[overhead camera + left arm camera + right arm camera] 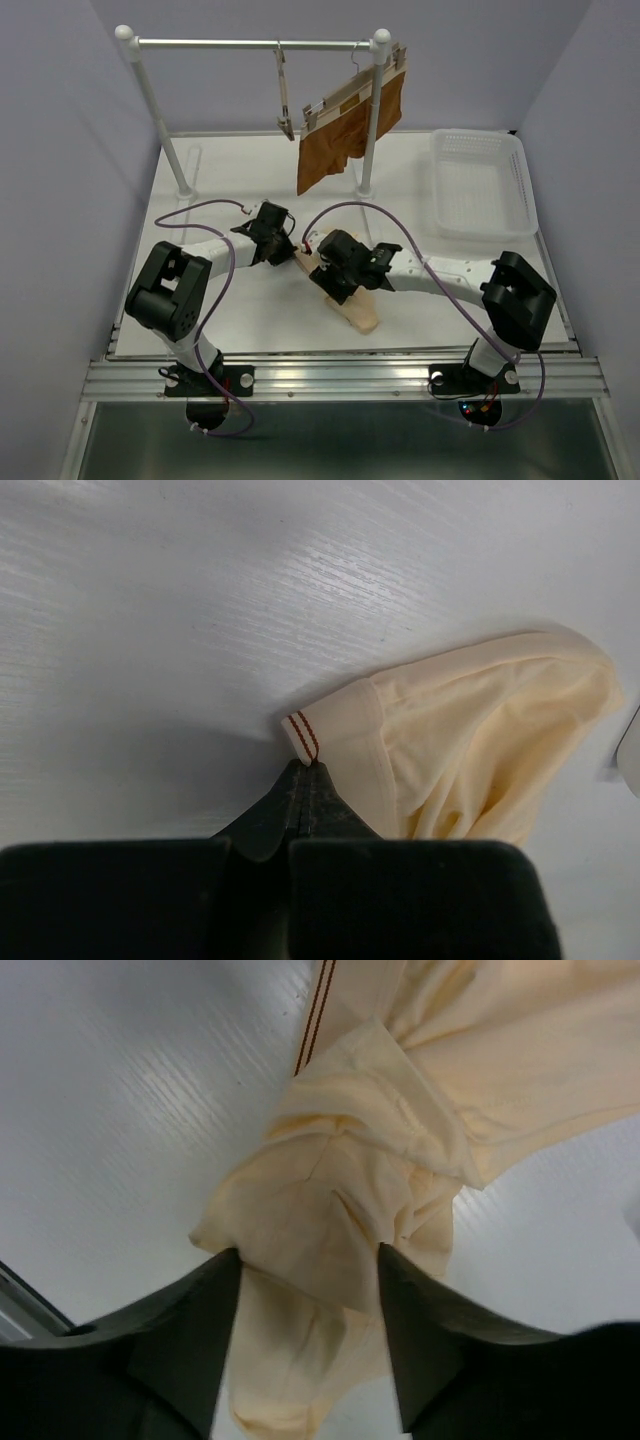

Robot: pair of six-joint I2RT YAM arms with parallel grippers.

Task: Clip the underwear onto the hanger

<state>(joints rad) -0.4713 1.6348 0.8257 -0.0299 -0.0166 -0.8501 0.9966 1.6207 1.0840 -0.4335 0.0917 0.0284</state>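
Cream underwear (340,1210) bunched between parted right gripper (310,1310) fingers — left gripper (300,780) closed at its striped waistband corner

Bright, even overhead light; soft shadows; table (150,600) sheen in wrist views; near jaws blurred.

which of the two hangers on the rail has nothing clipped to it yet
The hanger on the left, hanging edge-on near the rail's middle, is bare. The other hanger, by the right post, carries the rust-brown garment.
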